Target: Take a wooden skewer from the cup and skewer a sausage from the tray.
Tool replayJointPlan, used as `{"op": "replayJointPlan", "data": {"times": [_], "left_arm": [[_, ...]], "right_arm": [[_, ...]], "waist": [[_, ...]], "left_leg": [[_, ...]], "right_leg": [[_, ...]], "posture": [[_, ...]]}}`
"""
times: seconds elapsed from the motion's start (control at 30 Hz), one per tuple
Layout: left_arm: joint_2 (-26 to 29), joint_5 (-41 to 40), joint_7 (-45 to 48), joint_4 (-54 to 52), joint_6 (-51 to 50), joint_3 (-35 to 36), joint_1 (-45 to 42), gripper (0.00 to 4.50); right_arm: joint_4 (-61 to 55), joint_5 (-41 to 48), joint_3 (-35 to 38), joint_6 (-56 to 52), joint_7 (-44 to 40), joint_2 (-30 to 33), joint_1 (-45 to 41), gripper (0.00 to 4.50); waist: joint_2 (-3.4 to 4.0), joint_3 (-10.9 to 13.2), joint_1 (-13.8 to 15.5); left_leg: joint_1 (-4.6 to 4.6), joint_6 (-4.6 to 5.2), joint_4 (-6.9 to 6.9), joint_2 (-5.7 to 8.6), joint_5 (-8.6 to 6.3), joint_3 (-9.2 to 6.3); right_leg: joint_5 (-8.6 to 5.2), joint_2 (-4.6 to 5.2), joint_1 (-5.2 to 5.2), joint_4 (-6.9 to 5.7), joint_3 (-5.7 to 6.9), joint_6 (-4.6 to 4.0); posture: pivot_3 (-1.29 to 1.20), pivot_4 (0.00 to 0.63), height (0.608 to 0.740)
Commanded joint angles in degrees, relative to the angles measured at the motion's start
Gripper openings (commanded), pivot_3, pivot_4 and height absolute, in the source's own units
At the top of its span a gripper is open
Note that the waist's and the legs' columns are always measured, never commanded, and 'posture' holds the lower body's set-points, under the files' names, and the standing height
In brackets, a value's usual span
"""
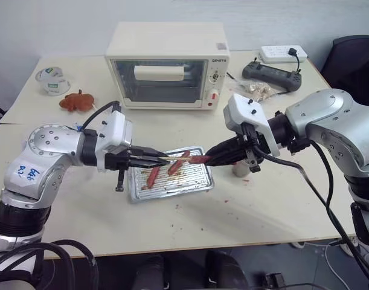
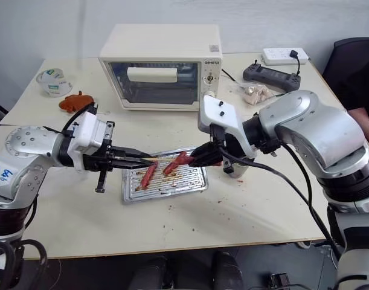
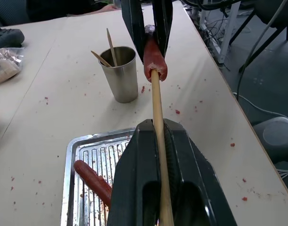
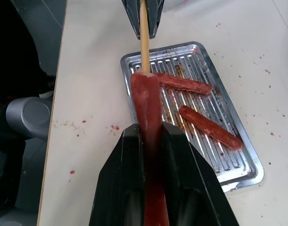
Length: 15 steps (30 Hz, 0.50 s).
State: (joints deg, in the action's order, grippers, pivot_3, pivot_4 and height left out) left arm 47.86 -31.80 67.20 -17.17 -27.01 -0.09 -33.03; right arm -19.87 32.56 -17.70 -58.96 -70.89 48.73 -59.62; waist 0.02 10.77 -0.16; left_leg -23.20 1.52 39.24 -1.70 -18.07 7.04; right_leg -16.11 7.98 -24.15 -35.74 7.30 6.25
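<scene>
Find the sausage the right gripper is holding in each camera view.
Left eye: sausage mid-frame, above the tray.
Right eye: centre, above the tray.
Left wrist: upper centre, on the skewer.
Right wrist: centre.
Shared landmark: the tray.

A cream boxy toaster oven (image 1: 167, 65) is set beside a white power strip (image 1: 283, 53) and a dark handheld controller (image 1: 272, 75).

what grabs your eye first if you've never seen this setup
Above the silver tray, the left pincer holds a wooden skewer whose tip is pressed into the end of a sausage gripped by the right pincer. Two more sausages lie on the tray. Behind it stands a cream toaster oven.
</scene>
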Motion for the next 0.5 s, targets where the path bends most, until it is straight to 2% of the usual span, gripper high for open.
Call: {"op": "replayJointPlan", "data": {"times": [0.03,0.07,0.1,0.2,0.23,0.3,0.5], "left_arm": [[-1.0,1.4,-0.8,-1.5,1.8,-0.7,0.4,0.0],[-1.2,1.6,-1.4,-1.7,1.8,-0.3,0.8,0.0],[-1.4,1.7,-2.1,-1.8,1.8,0.2,1.3,0.0],[-1.8,2.2,-5.4,-3.2,1.7,2.5,4.0,0.0],[-1.8,2.3,-6.4,-3.8,1.5,3.2,5.0,0.0],[-1.9,2.6,-9.8,-5.9,1.1,5.8,8.3,0.0],[-5.4,2.9,-25.6,-15.1,-4.0,18.2,20.3,0.0]], "right_arm": [[-2.2,0.9,0.6,1.7,-0.9,-1.3,-1.8,0.2],[-2.3,0.8,0.7,1.4,-0.8,-1.3,-1.7,0.2],[-2.4,0.8,0.8,1.0,-0.6,-1.3,-1.7,0.89],[-1.5,0.6,1.8,0.5,-0.2,-1.1,-1.9,1.73],[-1.0,0.4,2.1,0.6,-0.1,-0.9,-2.1,2.15],[1.9,-0.9,2.9,1.8,0.3,-0.6,-3.7,2.62],[9.3,-0.4,7.1,0.2,2.5,-1.1,-7.9,2.62]], "waist": [[0.0,0.0,0.0],[0.0,0.0,0.0],[0.0,0.0,0.0],[0.0,0.0,0.0],[0.0,0.0,0.0],[0.0,0.0,-0.1],[-0.01,0.0,0.0]], "left_leg": [[0.0,0.0,0.0,0.0,0.0,0.0],[0.0,-0.01,0.0,0.0,0.0,0.0],[0.0,-0.01,0.0,-0.01,0.0,0.0],[0.01,-0.01,0.0,-0.04,0.0,0.0],[0.01,-0.01,0.0,-0.05,0.0,-0.01],[0.01,-0.01,0.0,-0.07,0.0,-0.01],[0.02,-0.01,-0.01,-0.13,0.0,-0.01]], "right_leg": [[0.0,0.0,0.0,0.0,0.0,0.0],[0.0,-0.01,0.0,0.0,0.0,0.0],[0.0,-0.01,0.0,0.0,0.0,0.0],[0.0,-0.02,0.0,-0.01,-0.03,0.0],[0.0,-0.01,0.0,-0.01,-0.03,0.0],[0.0,0.0,0.0,-0.01,-0.04,0.0],[0.0,0.05,-0.04,-0.04,-0.08,-0.01]], "posture": [[0.0,0.15,0.74],[0.0,0.15,0.74],[0.0,0.15,0.74],[0.0,0.15,0.74],[0.0,0.15,0.74],[0.0,0.15,0.74],[0.0,0.15,0.74]]}}
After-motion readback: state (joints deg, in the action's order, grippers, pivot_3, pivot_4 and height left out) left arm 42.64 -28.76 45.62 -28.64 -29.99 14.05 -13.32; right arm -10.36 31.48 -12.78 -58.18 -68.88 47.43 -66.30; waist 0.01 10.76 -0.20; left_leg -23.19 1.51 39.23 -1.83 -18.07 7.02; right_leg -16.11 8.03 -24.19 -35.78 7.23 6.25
